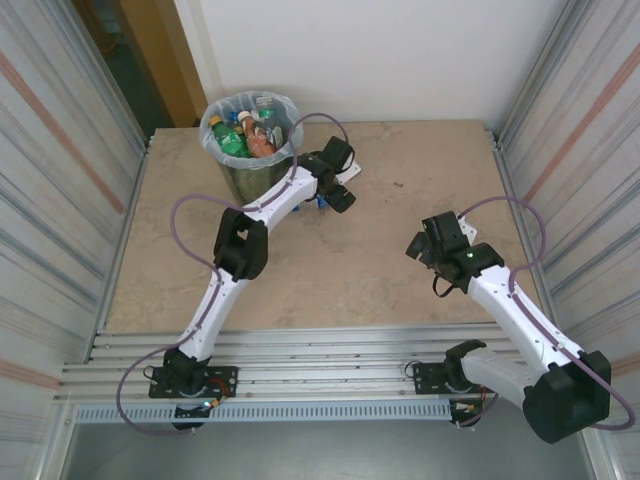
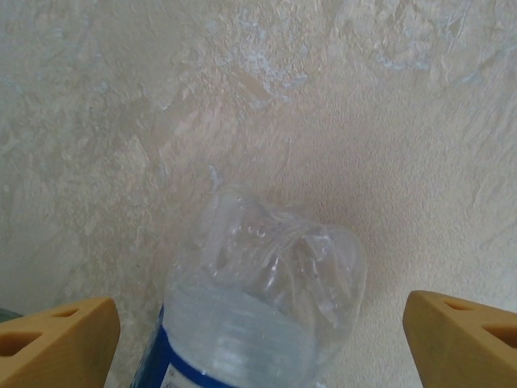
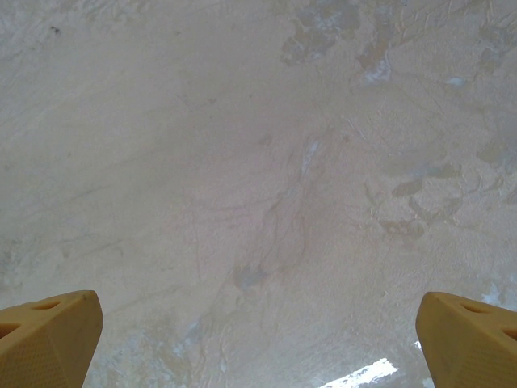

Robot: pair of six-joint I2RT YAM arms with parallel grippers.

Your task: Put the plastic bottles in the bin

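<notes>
The dark bin (image 1: 246,179) with a pale liner stands at the table's far left. It holds several plastic bottles, among them a green one (image 1: 232,142) and a brown-orange one (image 1: 262,144). A clear bottle with a blue label (image 2: 266,299) lies on the table just right of the bin, base pointing away from the wrist camera. My left gripper (image 2: 258,327) (image 1: 337,196) hangs over it, open, its yellow fingers (image 2: 56,339) wide on either side with gaps to the bottle. My right gripper (image 1: 418,246) (image 3: 258,339) is open over bare tabletop at mid-right.
Corrugated metal walls close in the table's left and right sides, and a white wall backs it. A slotted aluminium rail (image 1: 320,375) runs along the near edge by the arm bases. Purple cables loop off both arms.
</notes>
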